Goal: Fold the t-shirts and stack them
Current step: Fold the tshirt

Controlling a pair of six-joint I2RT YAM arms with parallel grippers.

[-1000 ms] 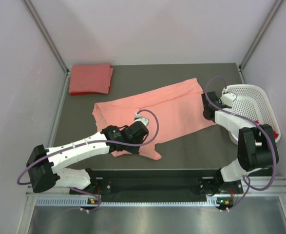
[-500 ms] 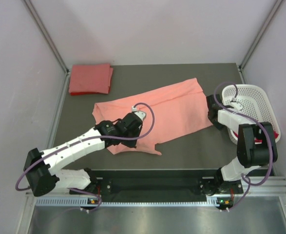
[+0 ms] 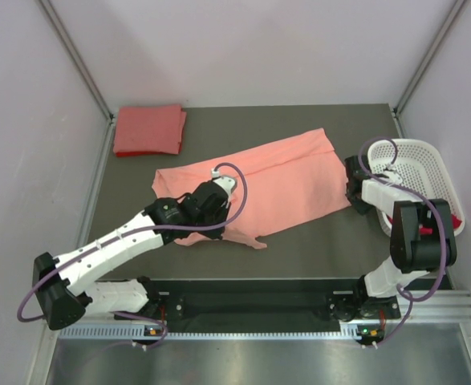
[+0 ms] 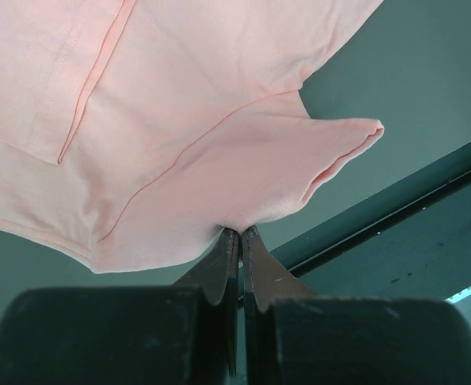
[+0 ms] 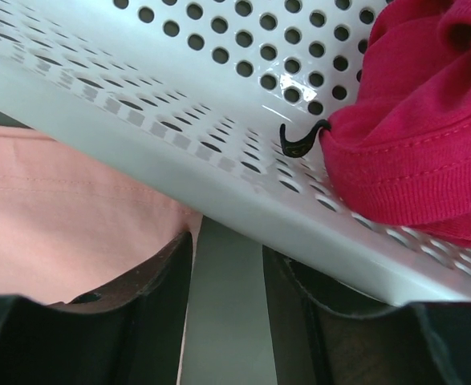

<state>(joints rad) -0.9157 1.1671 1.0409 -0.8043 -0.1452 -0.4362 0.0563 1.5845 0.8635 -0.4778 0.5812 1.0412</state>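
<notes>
Folding, I judge: my left hand (image 4: 239,234) pinches the near edge of the light salmon-pink cotton t-shirt (image 3: 287,172), my right hand (image 5: 227,257) is half-open and empty, and next I'd lay that edge across flat.

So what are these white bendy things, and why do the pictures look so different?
They are two robot arms folding shirts. One picture looks down from above; the other two come from little cameras on each arm's wrist. On the table lie a pink shirt, a folded red shirt in the far corner, and a white basket holding a dark red shirt. The left arm has its jaws pinched shut on the pink shirt's edge. The right arm has open jaws, holding nothing, beside the basket.
</notes>
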